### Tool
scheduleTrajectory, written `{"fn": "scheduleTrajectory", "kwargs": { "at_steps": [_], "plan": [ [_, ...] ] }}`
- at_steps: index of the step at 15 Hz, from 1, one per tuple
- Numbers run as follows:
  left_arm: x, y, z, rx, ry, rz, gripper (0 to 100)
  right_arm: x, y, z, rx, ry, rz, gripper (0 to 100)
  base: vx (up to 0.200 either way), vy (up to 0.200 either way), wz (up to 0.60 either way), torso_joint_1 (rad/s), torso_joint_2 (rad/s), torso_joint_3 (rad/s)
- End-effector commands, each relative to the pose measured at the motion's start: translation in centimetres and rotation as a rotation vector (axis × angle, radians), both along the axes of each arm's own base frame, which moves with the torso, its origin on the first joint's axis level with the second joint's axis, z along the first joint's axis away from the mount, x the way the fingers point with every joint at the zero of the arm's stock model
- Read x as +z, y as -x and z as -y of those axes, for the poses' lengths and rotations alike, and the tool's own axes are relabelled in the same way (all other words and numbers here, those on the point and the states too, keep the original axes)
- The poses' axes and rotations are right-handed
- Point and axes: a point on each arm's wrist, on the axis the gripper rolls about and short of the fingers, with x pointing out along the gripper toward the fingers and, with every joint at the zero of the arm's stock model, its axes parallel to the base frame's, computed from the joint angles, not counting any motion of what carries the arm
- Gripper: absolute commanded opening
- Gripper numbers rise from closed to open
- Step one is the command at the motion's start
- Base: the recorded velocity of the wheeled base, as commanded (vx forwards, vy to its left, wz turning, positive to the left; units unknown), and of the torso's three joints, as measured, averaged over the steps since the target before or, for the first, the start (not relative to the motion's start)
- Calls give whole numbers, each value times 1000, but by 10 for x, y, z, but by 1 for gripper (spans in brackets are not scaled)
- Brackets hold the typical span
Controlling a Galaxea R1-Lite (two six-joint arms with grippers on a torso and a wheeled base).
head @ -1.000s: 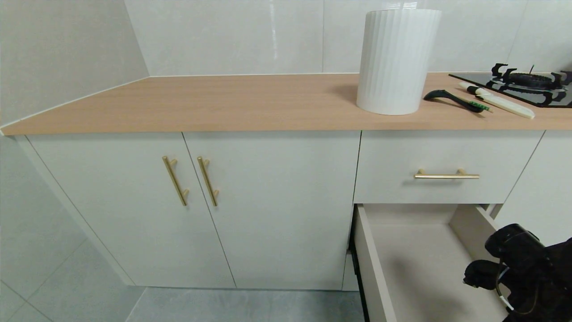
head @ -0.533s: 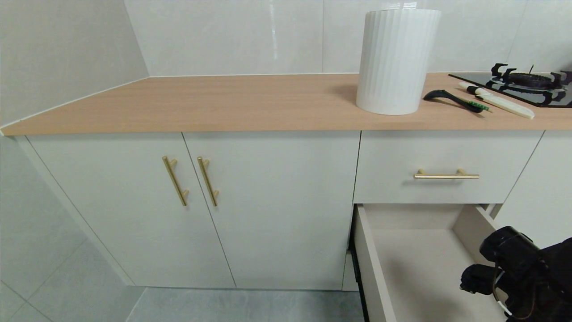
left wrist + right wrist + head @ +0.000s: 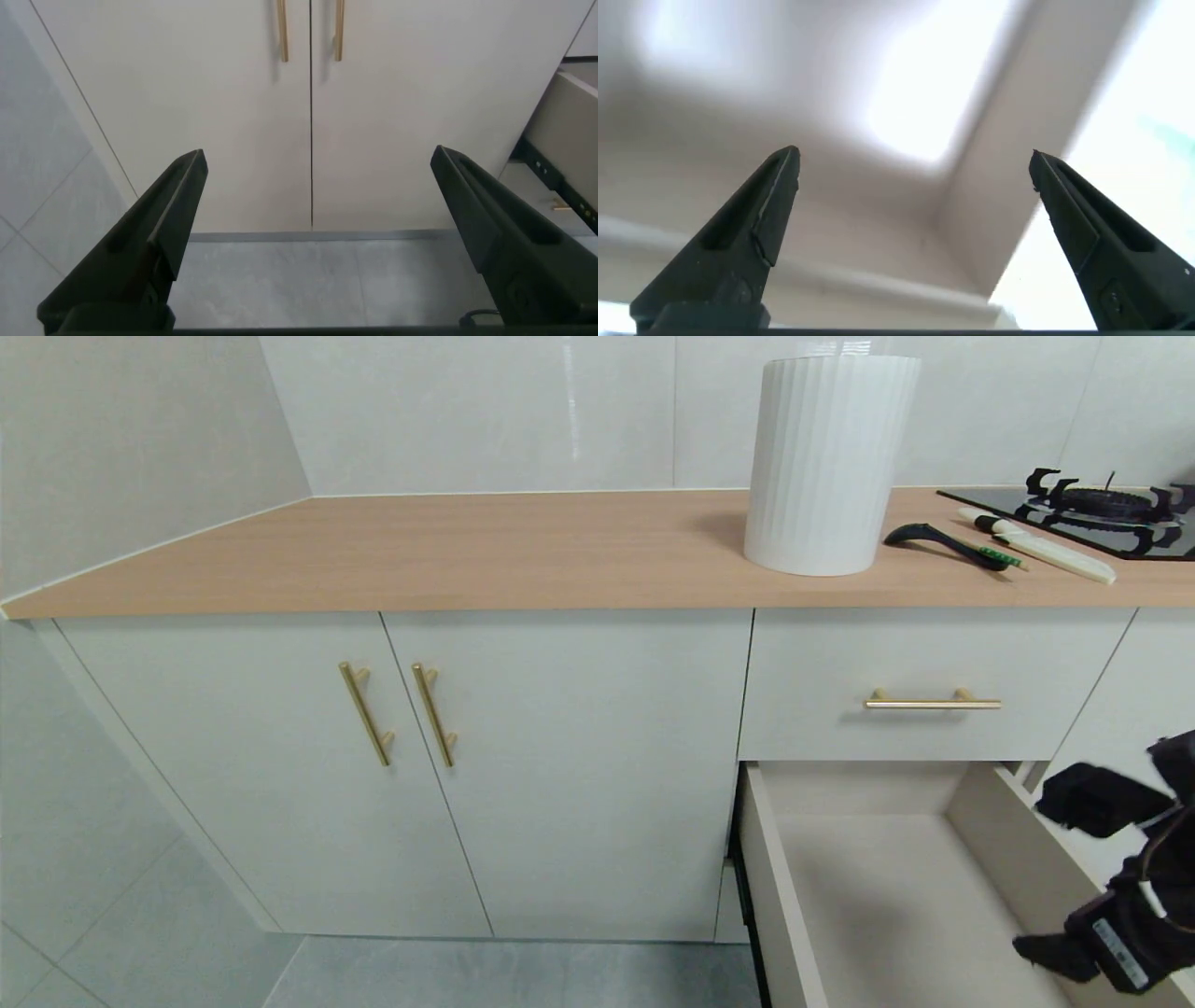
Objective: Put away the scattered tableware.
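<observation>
On the wooden counter [image 3: 467,551] lie a black ladle [image 3: 938,539], a white knife [image 3: 1041,547] and a small green-handled utensil [image 3: 1002,557], between the white ribbed canister and the hob. Below them the lower drawer [image 3: 775,896] stands pulled out, its inside bare. My right gripper [image 3: 1027,875] is open over the drawer's right wall, with nothing between its fingers. In the right wrist view the right gripper [image 3: 915,168] faces a blurred inner corner of the drawer [image 3: 952,196]. My left gripper [image 3: 318,163] is open low in front of the cupboard doors [image 3: 308,112], holding nothing.
A tall white ribbed canister [image 3: 826,462] stands on the counter left of the utensils. A black gas hob [image 3: 1102,513] sits at the far right. The upper drawer [image 3: 934,681] is closed, with a gold handle. Grey floor tiles [image 3: 308,280] lie below the doors.
My right gripper has risen by the drawer's right wall and turned. The utensils and the canister stay where they were.
</observation>
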Motion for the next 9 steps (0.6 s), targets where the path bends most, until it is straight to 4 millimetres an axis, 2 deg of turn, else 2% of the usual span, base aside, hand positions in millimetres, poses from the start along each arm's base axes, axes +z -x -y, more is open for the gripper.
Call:
{"fn": "scheduleTrajectory", "kwargs": {
  "at_steps": [1, 2, 4, 7, 9],
  "plan": [
    [0, 0, 0, 0, 0, -1, 100, 44, 21, 5, -45, -114, 296, 100, 0, 0, 0, 0, 0, 0],
    [0, 0, 0, 0, -2, -1, 100, 58, 19, 5, -61, -164, 407, 100, 0, 0, 0, 0, 0, 0],
    [0, 0, 0, 0, 0, -1, 100, 80, 7, 3, -65, -179, 479, 100, 0, 0, 0, 0, 0, 0],
    [0, 0, 0, 0, -2, -1, 100, 136, -11, 0, -73, -230, 649, 100, 0, 0, 0, 0, 0, 0],
    [0, 0, 0, 0, 0, -1, 100, 153, -20, 0, -80, -249, 699, 100, 0, 0, 0, 0, 0, 0]
  ]
}}
